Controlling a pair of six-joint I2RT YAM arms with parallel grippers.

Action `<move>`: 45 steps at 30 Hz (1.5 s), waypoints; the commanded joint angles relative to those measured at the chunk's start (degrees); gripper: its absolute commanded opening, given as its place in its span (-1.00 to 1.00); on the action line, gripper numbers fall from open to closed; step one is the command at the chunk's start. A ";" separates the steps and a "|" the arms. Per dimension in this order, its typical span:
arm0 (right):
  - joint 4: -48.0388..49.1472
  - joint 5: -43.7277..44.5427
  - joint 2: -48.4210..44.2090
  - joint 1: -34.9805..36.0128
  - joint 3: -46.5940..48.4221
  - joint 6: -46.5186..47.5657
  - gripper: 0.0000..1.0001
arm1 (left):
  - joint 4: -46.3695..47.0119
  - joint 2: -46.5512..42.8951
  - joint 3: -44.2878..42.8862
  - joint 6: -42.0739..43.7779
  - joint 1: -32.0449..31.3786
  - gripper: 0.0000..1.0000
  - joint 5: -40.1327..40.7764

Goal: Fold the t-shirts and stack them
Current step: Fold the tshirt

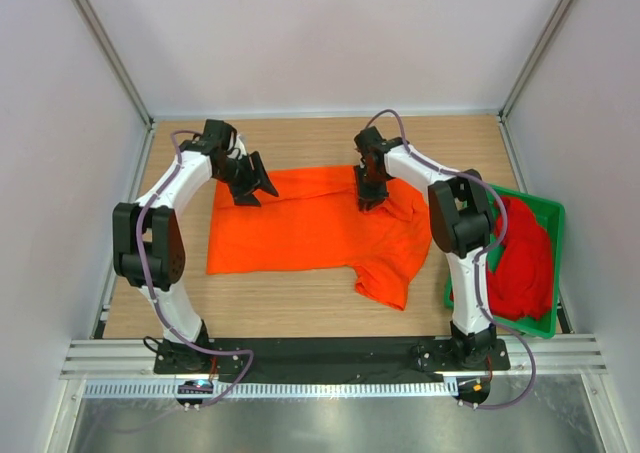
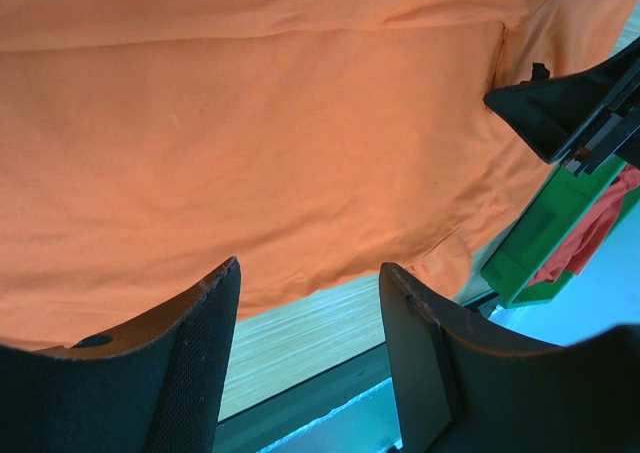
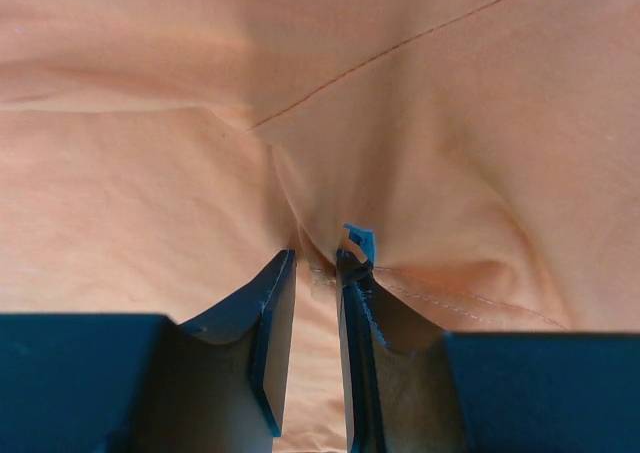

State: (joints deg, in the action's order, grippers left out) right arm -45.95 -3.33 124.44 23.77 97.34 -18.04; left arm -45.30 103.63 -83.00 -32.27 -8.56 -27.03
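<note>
Overhead, the orange shirt [image 1: 300, 231] lies spread on the table [image 1: 300, 145] with the left gripper [image 1: 256, 179] wide open and empty above it, while the wrist view shows the right gripper [image 3: 318, 259], jaws narrow, touching a pucker, whether pinching I cannot tell.

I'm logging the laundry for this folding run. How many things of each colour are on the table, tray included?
orange t-shirt: 1
red t-shirt: 1
green tray: 1
Total: 3
</note>
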 commanded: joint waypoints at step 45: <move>-5.64 1.21 -4.12 -5.22 10.49 -5.60 -0.36 | -0.32 2.01 -6.38 0.37 1.52 0.18 0.92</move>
State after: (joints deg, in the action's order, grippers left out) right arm -51.92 -5.93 124.42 21.26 103.72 -23.00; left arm -45.91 104.71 -85.58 -31.33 -7.86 -26.63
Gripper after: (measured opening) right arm 0.281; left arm 0.592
